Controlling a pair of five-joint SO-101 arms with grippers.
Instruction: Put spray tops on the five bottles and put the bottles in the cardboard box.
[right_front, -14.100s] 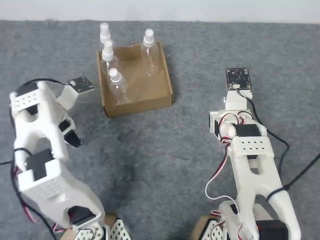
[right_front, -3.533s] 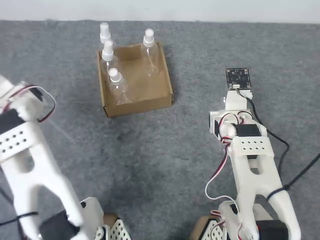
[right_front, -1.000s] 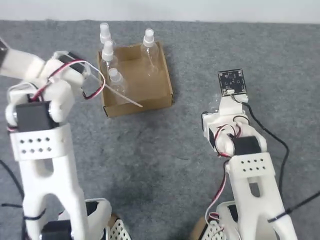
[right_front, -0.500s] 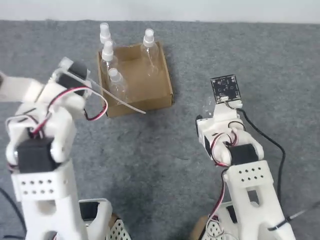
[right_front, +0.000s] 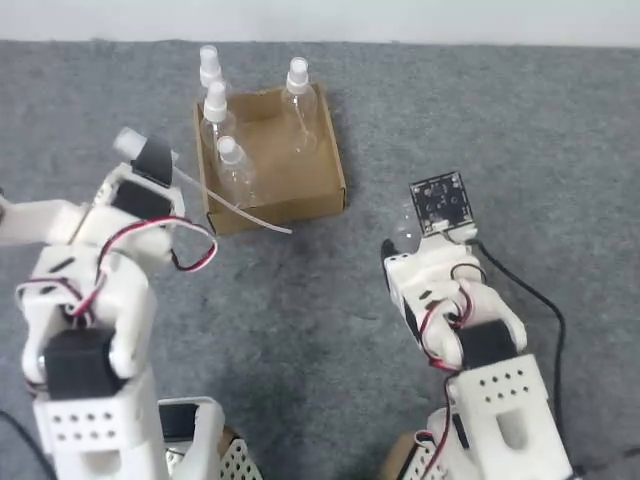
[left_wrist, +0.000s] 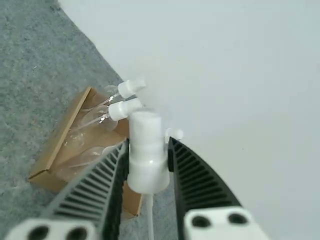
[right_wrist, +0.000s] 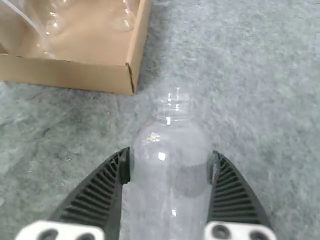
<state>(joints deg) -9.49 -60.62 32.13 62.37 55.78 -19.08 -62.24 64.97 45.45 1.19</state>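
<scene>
While uncapped, bottle (right_wrist: 170, 131) in right claw (right_wrist: 168, 161)

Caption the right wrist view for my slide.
Right claw grips an uncapped clear bottle near the cardboard box.

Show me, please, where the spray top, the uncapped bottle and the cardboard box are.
spray top (left_wrist: 145, 150), left wrist view, its white collar.
uncapped bottle (right_wrist: 170, 160), right wrist view, its clear shoulder.
cardboard box (right_front: 315, 204), high view, its near wall.

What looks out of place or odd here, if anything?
Nothing is spilled or damaged. One oddity: the bottle in the right gripper is uncapped. The left gripper holds the spray top, its thin tube slanting across the front wall of the cardboard box.
</scene>
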